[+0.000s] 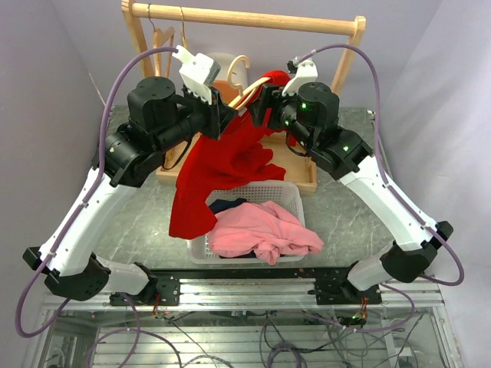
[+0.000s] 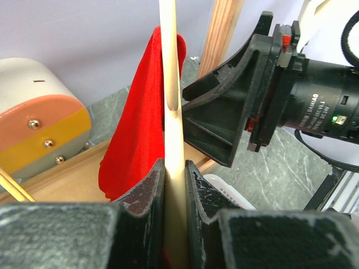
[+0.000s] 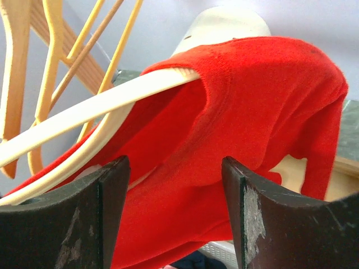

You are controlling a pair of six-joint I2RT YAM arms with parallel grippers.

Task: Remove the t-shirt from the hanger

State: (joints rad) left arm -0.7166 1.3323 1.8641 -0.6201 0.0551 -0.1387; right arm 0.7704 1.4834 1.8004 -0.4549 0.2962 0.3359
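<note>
A red t-shirt (image 1: 230, 165) hangs on a cream hanger (image 1: 247, 93) held up above the basket; its lower part drapes down to the left. My left gripper (image 1: 224, 115) is shut on the hanger's bar (image 2: 174, 185), seen clamped between the jaws in the left wrist view, with the shirt (image 2: 137, 123) behind. My right gripper (image 1: 258, 107) is open, its jaws standing either side of the shirt's shoulder (image 3: 252, 112), where the hanger arm (image 3: 106, 103) comes out of the neck opening. The right wrist view does not show whether the fingers touch the cloth.
A white basket (image 1: 285, 192) below holds a pink garment (image 1: 265, 230) and a dark one. A wooden rack (image 1: 245, 17) with spare hangers (image 1: 161, 34) stands at the back on a wooden tray (image 1: 303, 172). A round white and orange object (image 2: 33, 123) sits behind.
</note>
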